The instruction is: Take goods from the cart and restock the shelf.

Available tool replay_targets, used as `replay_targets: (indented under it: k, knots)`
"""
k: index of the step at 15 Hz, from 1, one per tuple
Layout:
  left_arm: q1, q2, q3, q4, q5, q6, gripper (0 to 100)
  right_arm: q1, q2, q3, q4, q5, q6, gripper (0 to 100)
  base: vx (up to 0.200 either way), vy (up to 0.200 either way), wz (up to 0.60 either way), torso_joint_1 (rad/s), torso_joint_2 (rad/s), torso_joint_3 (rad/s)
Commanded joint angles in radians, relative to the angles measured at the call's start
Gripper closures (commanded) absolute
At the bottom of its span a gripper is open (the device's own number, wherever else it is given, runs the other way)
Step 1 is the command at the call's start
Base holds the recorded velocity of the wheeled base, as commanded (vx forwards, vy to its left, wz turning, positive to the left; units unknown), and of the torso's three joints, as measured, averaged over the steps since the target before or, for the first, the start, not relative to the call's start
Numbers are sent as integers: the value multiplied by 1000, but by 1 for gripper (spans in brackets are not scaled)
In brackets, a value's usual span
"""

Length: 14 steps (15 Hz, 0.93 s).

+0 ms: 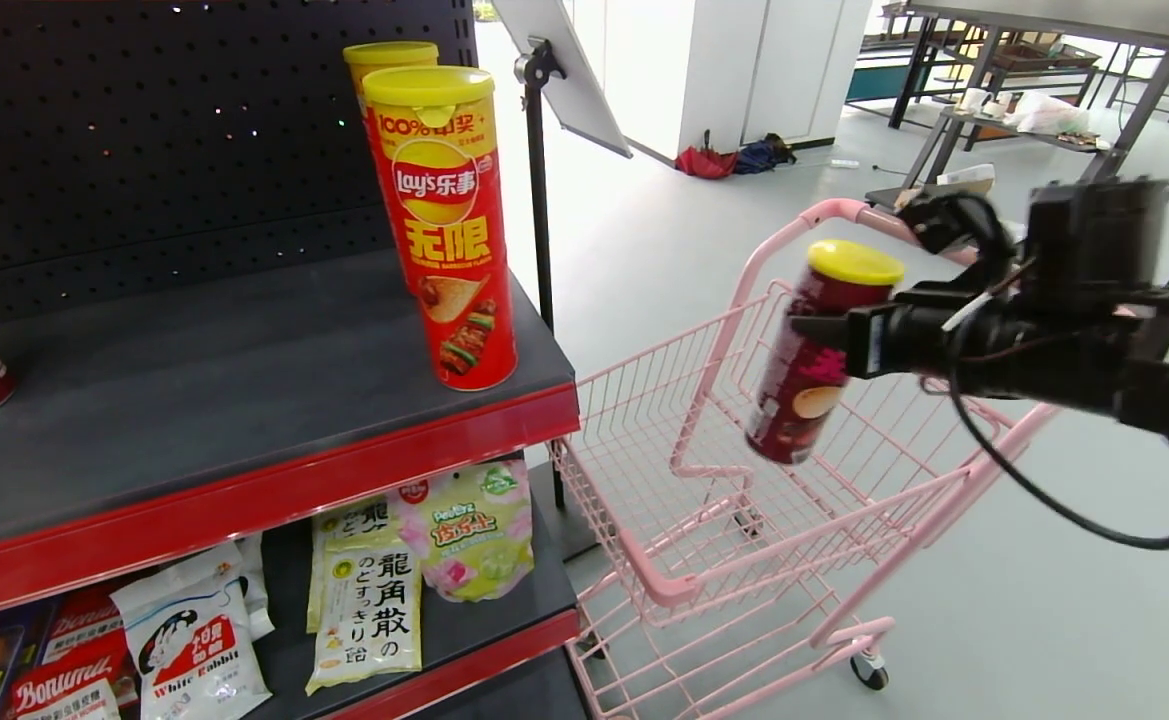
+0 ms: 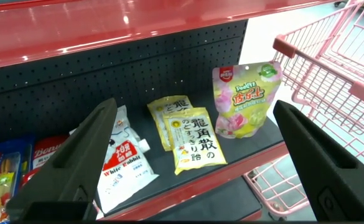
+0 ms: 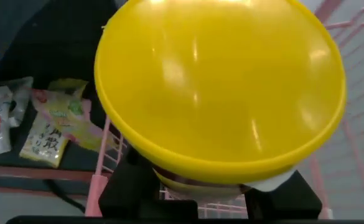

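Since the dark red can point(image 1: 812, 395) probably goes on the shelf point(image 1: 244, 400) next, the right gripper point(image 1: 810, 330) has its fingers squeezed tight on the can, with the pink cart point(image 1: 744, 290) below the fingers. The can's long side stands almost straight up, with the yellow lid point(image 1: 854, 262) above the fingers and the bottom leaning a bit toward the shelf. The left gripper point(image 2: 194, 112) has its fingers wide apart with nothing between them, and the snack bags point(image 2: 197, 140) lie just past them.
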Motion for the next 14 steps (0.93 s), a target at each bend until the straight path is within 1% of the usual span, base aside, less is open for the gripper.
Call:
replay_targets:
  k: [1, 2, 3, 4, 5, 6, 7, 9, 12, 14]
  knots:
    - [0, 0, 0, 0, 0, 1, 0, 26, -484, 65, 363, -275, -61, 100, 0, 0, 0, 0, 0, 0]
    - [0, 0, 0, 0, 0, 0, 0, 23, -611, 144, 442, -260, -53, 100, 0, 0, 0, 0, 0, 0]
    - [0, 0, 0, 0, 0, 0, 0, 23, -696, 217, 442, -255, -42, 100, 0, 0, 0, 0, 0, 0]
    - [0, 0, 0, 0, -1, 0, 0, -6, -855, 317, 471, -292, -64, 100, 0, 0, 0, 0, 0, 0]
    - [0, 0, 0, 0, -1, 0, 0, -49, -901, 346, 502, -295, -79, 100, 0, 0, 0, 0, 0, 0]
    - [0, 0, 0, 0, -1, 0, 0, -77, -932, 358, 523, -289, -77, 100, 0, 0, 0, 0, 0, 0]
    - [0, 0, 0, 0, -1, 0, 0, -95, -938, 391, 521, -303, -77, 100, 0, 0, 0, 0, 0, 0]
    - [0, 0, 0, 0, -1, 0, 0, -149, -963, 434, 520, -295, -84, 100, 0, 0, 0, 0, 0, 0]
    - [0, 0, 0, 0, -1, 0, 0, -155, -980, 443, 523, -295, -82, 100, 0, 0, 0, 17, -54, -38]
    - [0, 0, 0, 0, -1, 0, 0, -153, -980, 441, 521, -295, -84, 100, 0, 0, 0, 137, -403, -256]
